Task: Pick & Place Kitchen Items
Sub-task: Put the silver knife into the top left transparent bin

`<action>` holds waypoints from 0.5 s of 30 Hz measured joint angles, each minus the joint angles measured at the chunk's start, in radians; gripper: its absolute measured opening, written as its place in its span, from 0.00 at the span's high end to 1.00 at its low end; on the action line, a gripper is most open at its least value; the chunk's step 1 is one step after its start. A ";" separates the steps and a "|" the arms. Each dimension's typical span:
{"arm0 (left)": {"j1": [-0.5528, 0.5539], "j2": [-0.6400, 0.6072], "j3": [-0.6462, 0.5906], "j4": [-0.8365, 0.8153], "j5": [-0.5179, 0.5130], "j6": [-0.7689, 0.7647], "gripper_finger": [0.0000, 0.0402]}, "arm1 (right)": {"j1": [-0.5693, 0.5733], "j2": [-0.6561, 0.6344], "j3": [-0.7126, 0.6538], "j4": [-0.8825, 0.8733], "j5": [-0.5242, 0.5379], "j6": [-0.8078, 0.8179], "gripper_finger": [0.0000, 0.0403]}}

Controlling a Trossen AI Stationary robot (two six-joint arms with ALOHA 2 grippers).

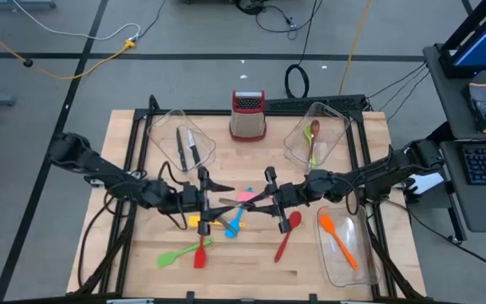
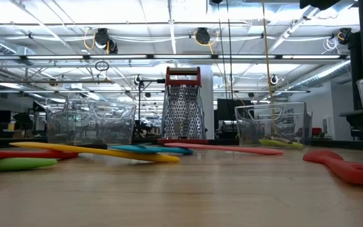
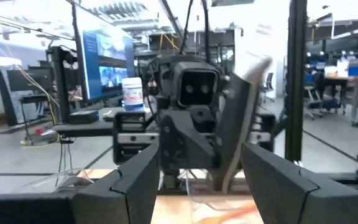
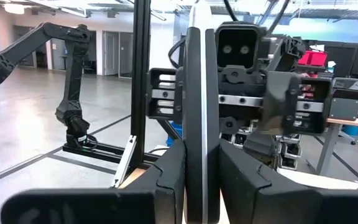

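Gripping a knife (image 4: 196, 74) edge-on between the two dark fingers of my right gripper (image 1: 270, 196), I have those jaws clenched on it over the middle of the table (image 1: 125, 169). My left gripper (image 1: 203, 198) faces it from just beside, jaws part open and holding nothing (from that wrist the blade (image 3: 232, 143) shows tilted in the opposite gripper). Both hang above the loose utensils. Below and between them lies the pink spatula (image 1: 247, 194), with the blue spatula (image 1: 234, 221) and the yellow spatula (image 1: 197, 221) near the left gripper. Toward the near edge lie the green spatula (image 1: 171, 257) and a red spatula (image 1: 199, 253) crossing it; a red spoon (image 1: 289, 228) lies under my right arm. The orange spatula (image 1: 336, 241) rests in the near right bin (image 1: 357, 270), spoons (image 1: 313, 139) in the far right bin (image 1: 337, 118), two knives (image 1: 186, 148) in the far left bin (image 1: 163, 122). The grater (image 1: 248, 116) stands upright between the far bins
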 joint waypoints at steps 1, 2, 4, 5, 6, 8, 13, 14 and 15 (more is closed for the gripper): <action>0.007 0.006 0.000 0.012 0.013 -0.006 0.43 | 0.003 0.000 0.000 0.001 0.000 0.000 0.84; 0.016 0.013 0.000 0.029 0.034 -0.014 0.43 | 0.005 0.000 0.000 0.002 0.004 0.000 0.84; 0.032 0.034 0.000 0.058 0.073 -0.027 0.43 | 0.007 0.000 0.000 -0.001 0.035 -0.006 0.84; 0.039 0.042 0.000 0.065 0.082 -0.028 0.43 | 0.007 0.001 0.000 -0.003 0.046 -0.008 0.84; 0.044 0.049 0.000 0.075 0.086 -0.028 0.43 | 0.006 0.005 0.000 -0.001 0.049 -0.007 0.84; 0.051 0.062 0.000 0.105 0.091 -0.028 0.43 | 0.005 0.012 0.000 0.004 0.052 -0.008 0.84; 0.060 0.089 0.016 0.113 0.141 -0.042 0.43 | 0.007 0.040 0.000 0.036 0.046 -0.008 0.84; 0.060 0.094 0.019 0.113 0.145 -0.042 0.43 | 0.007 0.041 0.000 0.039 0.048 -0.008 0.84; 0.060 0.097 0.022 0.113 0.143 -0.042 0.43 | 0.006 0.041 0.000 0.039 0.051 -0.008 0.84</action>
